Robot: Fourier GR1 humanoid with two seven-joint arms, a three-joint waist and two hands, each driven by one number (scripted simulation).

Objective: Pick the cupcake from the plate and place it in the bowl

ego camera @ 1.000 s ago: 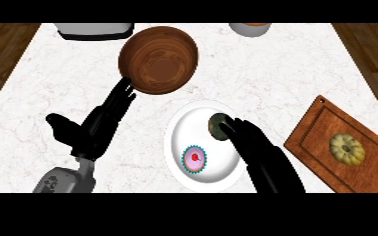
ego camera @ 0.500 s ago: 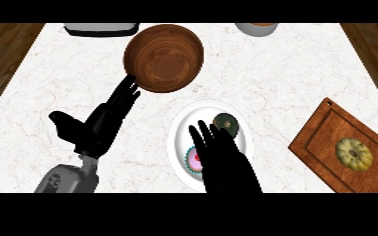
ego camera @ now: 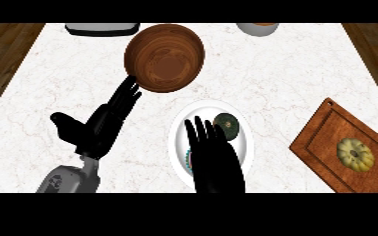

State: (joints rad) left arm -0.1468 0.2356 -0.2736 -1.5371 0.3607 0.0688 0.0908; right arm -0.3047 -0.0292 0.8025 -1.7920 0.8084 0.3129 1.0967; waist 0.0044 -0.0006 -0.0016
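Note:
A white plate (ego camera: 246, 144) lies on the marble counter, right of centre and near the front. My right hand (ego camera: 212, 157) is stretched over the plate's left half with straight fingers, open, and it hides the cupcake except for a sliver of teal wrapper (ego camera: 188, 161) at the plate's left edge. A dark green round item (ego camera: 227, 124) sits on the plate's upper part, beside my fingertips. The brown wooden bowl (ego camera: 165, 57) stands farther back, to the left. My left hand (ego camera: 100, 122) rests open at the left, its fingertips touching the bowl's near rim.
A wooden cutting board (ego camera: 334, 150) with a yellow squash (ego camera: 355, 154) on it lies at the right edge. A grey-and-white appliance (ego camera: 102, 28) and a pale container (ego camera: 258, 28) stand along the counter's back edge. Wooden floor shows beyond both side edges.
My right hand has moved left across the plate and now covers the cupcake, which showed plainly before. The left hand has stayed in place.

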